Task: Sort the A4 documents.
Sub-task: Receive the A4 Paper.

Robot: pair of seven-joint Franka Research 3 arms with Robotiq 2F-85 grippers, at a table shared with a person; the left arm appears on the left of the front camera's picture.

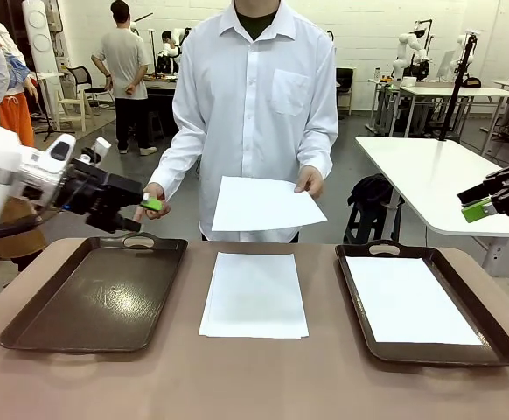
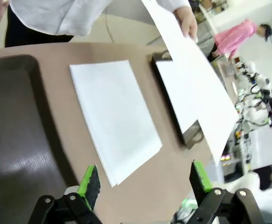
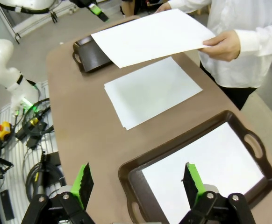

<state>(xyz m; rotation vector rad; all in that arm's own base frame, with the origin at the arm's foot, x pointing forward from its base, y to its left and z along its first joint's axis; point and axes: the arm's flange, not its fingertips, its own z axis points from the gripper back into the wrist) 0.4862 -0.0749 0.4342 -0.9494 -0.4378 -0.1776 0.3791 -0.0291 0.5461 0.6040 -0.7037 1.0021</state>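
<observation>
My left fingers and right fingers stand apart, empty. A person's hand holds one sheet above the stack at the middle of the desk. I judge the next move is to take that sheet by its near edge.

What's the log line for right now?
left gripper open; right gripper open; person holds loose sheet; stack on table; filed sheet in right tray

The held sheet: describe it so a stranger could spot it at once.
On the brown table, a paper stack lies between the left tray and the right tray. A white-shirted person stands behind it. The sheet is in that person's hand, raised off the table, not lying flat like the others.
</observation>
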